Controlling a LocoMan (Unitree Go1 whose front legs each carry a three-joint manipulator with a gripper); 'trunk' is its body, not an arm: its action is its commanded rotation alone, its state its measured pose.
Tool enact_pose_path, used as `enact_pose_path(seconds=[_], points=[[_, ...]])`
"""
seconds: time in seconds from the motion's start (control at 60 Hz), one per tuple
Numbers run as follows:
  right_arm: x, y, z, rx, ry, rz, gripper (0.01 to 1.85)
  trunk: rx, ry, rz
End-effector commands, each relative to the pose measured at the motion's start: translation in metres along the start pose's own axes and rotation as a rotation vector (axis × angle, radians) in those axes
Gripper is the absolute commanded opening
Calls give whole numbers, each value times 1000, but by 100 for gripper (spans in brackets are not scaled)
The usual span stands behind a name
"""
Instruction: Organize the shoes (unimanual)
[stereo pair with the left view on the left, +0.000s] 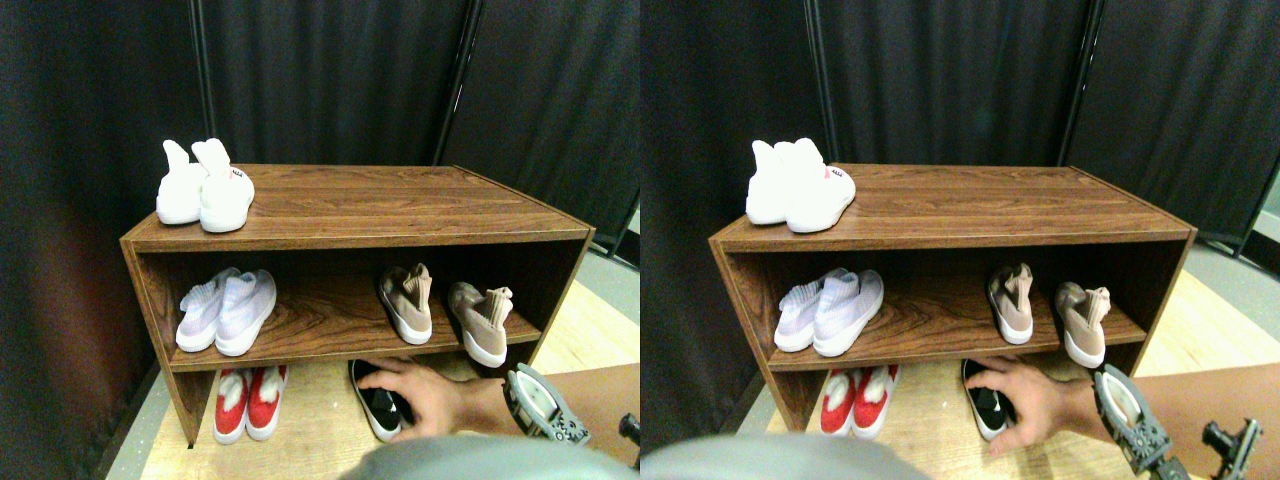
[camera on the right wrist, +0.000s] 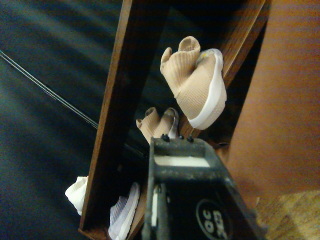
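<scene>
Two beige-tan knit shoes stand apart on the right half of the middle shelf. The left shoe (stereo pair with the left view on the left: 407, 300) points toward the front. The right shoe (stereo pair with the left view on the left: 482, 322) is angled, its white toe reaching the shelf's front edge. My right gripper (stereo pair with the left view on the left: 545, 405) hangs low at the right, below and in front of that shoe, touching neither. In the wrist view the nearer beige shoe (camera on the right wrist: 197, 85) fills the middle, the other shoe (camera on the right wrist: 157, 122) sits behind it, and the dark gripper (camera on the right wrist: 180, 155) frame stands in front.
A person's hand (stereo pair with the left view on the left: 430, 400) holds a black shoe (stereo pair with the left view on the left: 378, 400) on the floor under the wooden rack (stereo pair with the left view on the left: 340, 240), close beside my gripper. A lilac-white pair (stereo pair with the left view on the left: 225, 310) sits middle-left, a white pair (stereo pair with the left view on the left: 205, 190) on top, a red pair (stereo pair with the left view on the left: 250, 400) below. Dark curtains stand behind.
</scene>
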Motion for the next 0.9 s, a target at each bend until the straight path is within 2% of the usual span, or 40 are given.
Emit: enact_pose_path(seconds=[0.017, 0.55, 0.9], points=[[0, 7, 1, -6, -14, 45, 6, -28, 21, 5], [0, 6, 0, 11, -15, 39, 6, -27, 20, 5], [2, 7, -2, 17, -8, 35, 6, -25, 25, 0]])
